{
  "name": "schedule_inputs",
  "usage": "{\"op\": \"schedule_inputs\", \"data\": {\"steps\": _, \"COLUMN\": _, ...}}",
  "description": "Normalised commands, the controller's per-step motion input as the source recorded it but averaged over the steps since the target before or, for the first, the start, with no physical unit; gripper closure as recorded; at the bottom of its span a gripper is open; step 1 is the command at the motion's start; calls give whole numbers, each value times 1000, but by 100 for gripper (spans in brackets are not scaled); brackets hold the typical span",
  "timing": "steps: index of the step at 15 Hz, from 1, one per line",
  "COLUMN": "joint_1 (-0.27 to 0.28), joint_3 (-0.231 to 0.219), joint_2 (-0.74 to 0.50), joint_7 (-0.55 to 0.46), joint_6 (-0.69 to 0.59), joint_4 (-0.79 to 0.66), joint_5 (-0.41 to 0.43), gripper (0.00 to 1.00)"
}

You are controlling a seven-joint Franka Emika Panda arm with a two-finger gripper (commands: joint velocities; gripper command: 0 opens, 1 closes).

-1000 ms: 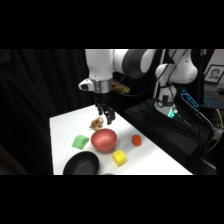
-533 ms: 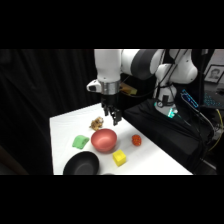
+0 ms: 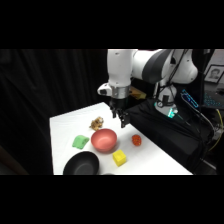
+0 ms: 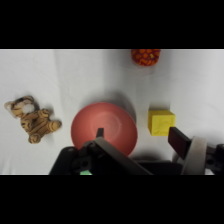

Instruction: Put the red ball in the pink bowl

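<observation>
Rightward across the table since the earlier frame, the hand (image 3: 122, 119) hangs with fingers apart and empty above the pink bowl (image 3: 104, 139), the red ball (image 3: 136, 140) lying beyond, likely its next target.

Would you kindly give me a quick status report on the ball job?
Gripper open and empty, above the table behind the pink bowl. Red ball on the table beside the bowl, not yet picked. Nothing between gripper and ball.
</observation>
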Motion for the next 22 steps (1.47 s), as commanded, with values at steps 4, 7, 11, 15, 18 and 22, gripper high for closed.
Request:
{"op": "schedule_inputs", "data": {"steps": 4, "joint_1": 8, "joint_3": 33, "joint_2": -269, "joint_7": 220, "joint_6": 277, "joint_4": -386, "joint_5": -39, "gripper": 0}}
{"op": "schedule_inputs", "data": {"steps": 7, "joint_1": 19, "joint_3": 55, "joint_2": -250, "joint_7": 193, "joint_6": 284, "joint_4": -371, "joint_5": 5, "gripper": 0}}
{"op": "schedule_inputs", "data": {"steps": 11, "joint_1": 44, "joint_3": 71, "joint_2": -231, "joint_7": 186, "joint_6": 282, "joint_4": -350, "joint_5": 27, "gripper": 0}}
{"op": "schedule_inputs", "data": {"steps": 15, "joint_1": 50, "joint_3": 57, "joint_2": -191, "joint_7": 160, "joint_6": 268, "joint_4": -290, "joint_5": 52, "gripper": 0}}
{"op": "schedule_inputs", "data": {"steps": 18, "joint_1": 53, "joint_3": 45, "joint_2": -111, "joint_7": 90, "joint_6": 275, "joint_4": -223, "joint_5": 114, "gripper": 0}}
{"op": "schedule_inputs", "data": {"steps": 22, "joint_1": 48, "joint_3": 40, "joint_2": 1, "joint_7": 61, "joint_6": 356, "joint_4": -185, "joint_5": 97, "gripper": 0}}
